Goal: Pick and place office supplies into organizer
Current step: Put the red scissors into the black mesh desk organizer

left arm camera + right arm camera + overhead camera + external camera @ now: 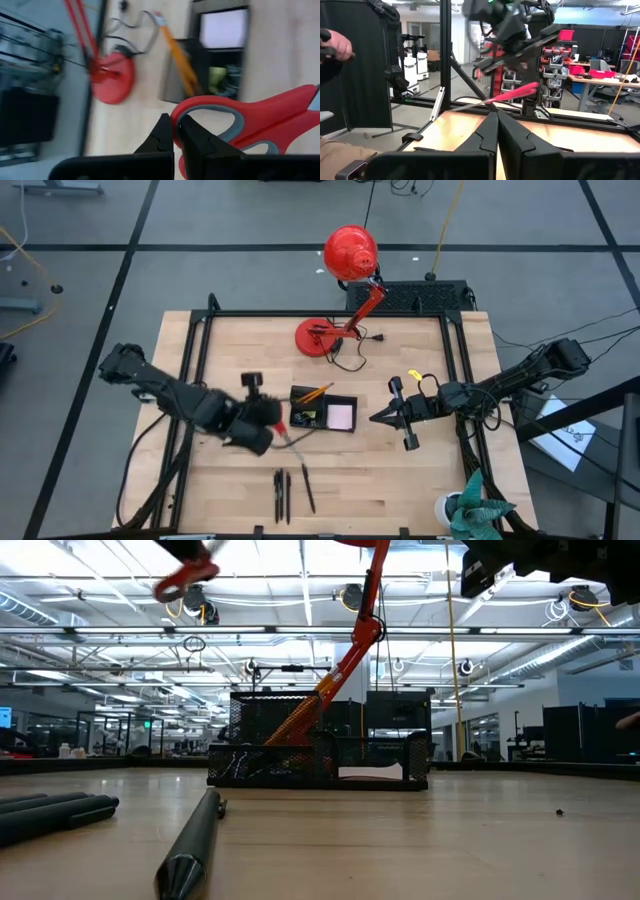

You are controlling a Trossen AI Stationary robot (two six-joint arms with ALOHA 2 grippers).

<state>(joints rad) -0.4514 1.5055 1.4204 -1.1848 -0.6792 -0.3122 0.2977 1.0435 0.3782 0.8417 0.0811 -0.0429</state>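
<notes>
My left gripper [272, 423] hangs above the table just left of the black organizer [324, 410] and is shut on the red-handled scissors [245, 125]. In the low view their handle [185, 580] shows high above the table. The organizer holds a pink sticky pad [341, 416], two orange pencils [315, 393] leaning out of the taller section, and a yellow-green piece [217, 80]. Four black pens [288, 492] lie flat near the table's near edge. My right gripper [385, 417] is shut, right of the organizer and pointing at it, touching nothing. My left gripper pinches the rim of one finger loop [176, 116] of the scissors' red handle between its two fingertips. It comes from the table's left. The scissors are lifted clear of the table, and their blades [470, 105] slant away from the gripper.
A red desk lamp [350, 252] stands on its round base [318, 337] at the far side, its cord [350, 355] trailing behind the organizer. A small potted plant [470, 510] sits at the near right corner. A person's hand [335, 45] shows beyond the table.
</notes>
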